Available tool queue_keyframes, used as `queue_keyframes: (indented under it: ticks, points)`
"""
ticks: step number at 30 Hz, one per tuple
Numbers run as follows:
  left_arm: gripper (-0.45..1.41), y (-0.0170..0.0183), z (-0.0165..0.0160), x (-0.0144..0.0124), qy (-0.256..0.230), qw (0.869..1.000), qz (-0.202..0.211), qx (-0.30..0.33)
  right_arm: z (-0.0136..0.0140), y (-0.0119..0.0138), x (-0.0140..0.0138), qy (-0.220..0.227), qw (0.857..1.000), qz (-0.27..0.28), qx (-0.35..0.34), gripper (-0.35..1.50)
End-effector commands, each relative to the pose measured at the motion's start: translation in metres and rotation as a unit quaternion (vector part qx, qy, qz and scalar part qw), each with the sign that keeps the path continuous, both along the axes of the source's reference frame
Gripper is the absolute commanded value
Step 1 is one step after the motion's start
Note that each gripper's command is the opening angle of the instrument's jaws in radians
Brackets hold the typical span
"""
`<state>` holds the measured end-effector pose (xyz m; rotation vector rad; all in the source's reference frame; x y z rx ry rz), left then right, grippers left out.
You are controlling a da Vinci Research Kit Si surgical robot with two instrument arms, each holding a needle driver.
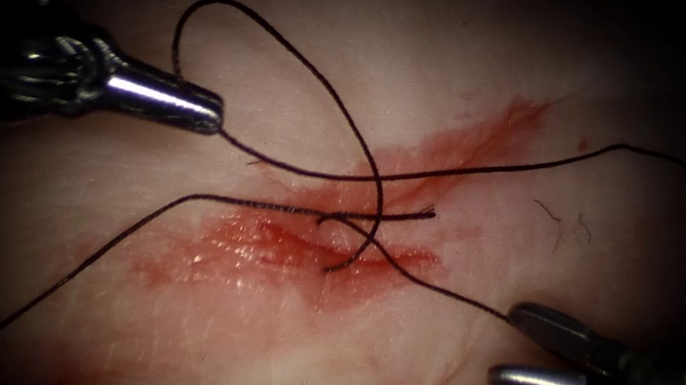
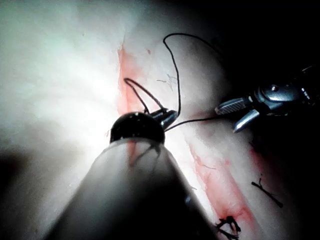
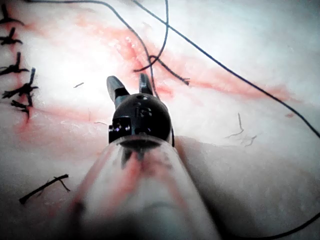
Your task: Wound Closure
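**Thread held left, right tool open**

Your left tool (image 1: 213, 112) is closed on the thread (image 1: 323, 88), which loops over the cut (image 1: 334, 251) and runs mostly left to right. Your right tool (image 1: 512, 343) stands open, holding nothing, right of the cut. Red fluid (image 1: 261, 248) wets the tissue (image 1: 560, 98).

Light falls in a pool between the left tool (image 1: 213, 112) and the right tool (image 1: 505, 344). It is brightest just ahead of their tips, with wet glints there. Behind each tool, back along its shaft, the surroundings sink into darkness where nothing can be made out.
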<state>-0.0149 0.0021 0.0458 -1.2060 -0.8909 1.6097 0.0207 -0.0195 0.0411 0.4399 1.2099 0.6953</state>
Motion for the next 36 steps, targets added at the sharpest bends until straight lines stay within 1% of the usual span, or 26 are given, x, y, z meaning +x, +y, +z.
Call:
queue_keyframes:
  ticks: [1,2,4,6,7,8,10,12,14,17,21,25,26,30,34,35,36]
  points:
    - [-0.45,0.0,0.0006,-0.0005,-0.001,1.0,-0.004,0.002,0.0005,0.0003,0.0022,-0.002,1.0,0.007,-0.003,0.21]
    - [-0.45,0.0001,0.0007,-0.0005,0.001,1.0,-0.009,0.002,0.0008,0.0005,0.0028,-0.01,1.0,0.02,-0.004,0.22]
    - [-0.45,0.0002,0.0007,-0.0005,0.005,1.0,-0.015,0.002,0.0014,0.001,0.0037,-0.033,0.998,0.039,-0.039,0.42]
    - [-0.45,0.0002,0.0007,-0.0006,0.007,1.0,-0.019,0.003,0.0022,0.0016,0.0043,-0.067,0.992,0.059,-0.095,0.52]
    - [-0.45,0.0001,0.0007,-0.0007,0.007,1.0,-0.018,0.004,0.0024,0.0019,0.0045,-0.084,0.988,0.067,-0.11,0.74]
    - [-0.45,0.0001,0.0007,-0.0007,0.006,1.0,-0.018,0.005,0.0026,0.0022,0.0047,-0.107,0.983,0.074,-0.132,0.89]
    - [-0.45,0.0001,0.0007,-0.0008,0.007,1.0,-0.019,0.005,0.003,0.0026,0.0049,-0.139,0.975,0.079,-0.153,1.11]
    - [-0.45,0.0001,0.0008,-0.0009,0.008,1.0,-0.021,0.004,0.0033,0.0029,0.0052,-0.171,0.967,0.077,-0.175,1.15]
    - [-0.45,0.0001,0.0008,-0.001,0.008,1.0,-0.021,0.004,0.0035,0.0031,0.0055,-0.188,0.962,0.086,-0.179,1.15]
    - [-0.45,0.0001,0.0008,-0.001,0.009,1.0,-0.021,0.004,0.0038,0.0028,0.0061,-0.184,0.964,0.087,-0.172,1.15]
    - [-0.45,0.0001,0.0008,-0.001,0.009,1.0,-0.022,0.004,0.0039,0.0015,0.0067,-0.176,0.967,0.074,-0.17,1.13]
    - [-0.45,0.0001,0.0008,-0.0011,0.01,1.0,-0.023,0.004,0.0037,0.0005,0.0076,-0.191,0.966,0.059,-0.166,1.1]
    - [-0.45,0.0001,0.0008,-0.0011,0.01,1.0,-0.023,0.004,0.0036,0.0002,0.0081,-0.189,0.966,0.054,-0.165,1.08]
    - [-0.45,0.0001,0.0008,-0.0011,0.01,1.0,-0.024,0.004,0.0038,0.0001,0.0088,-0.191,0.965,0.049,-0.172,1.01]
    - [-0.45,0.0001,0.0008,-0.0011,0.009,1.0,-0.023,0.005,0.0045,0.0004,0.0094,-0.196,0.963,0.048,-0.181,0.84]
    - [-0.45,0.0001,0.0007,-0.0011,0.009,1.0,-0.023,0.005,0.0048,0.0004,0.0095,-0.196,0.962,0.049,-0.181,0.84]
    - [-0.45,0.0001,0.0007,-0.0011,0.009,1.0,-0.023,0.005,0.0051,0.0005,0.0095,-0.197,0.962,0.048,-0.185,0.74]
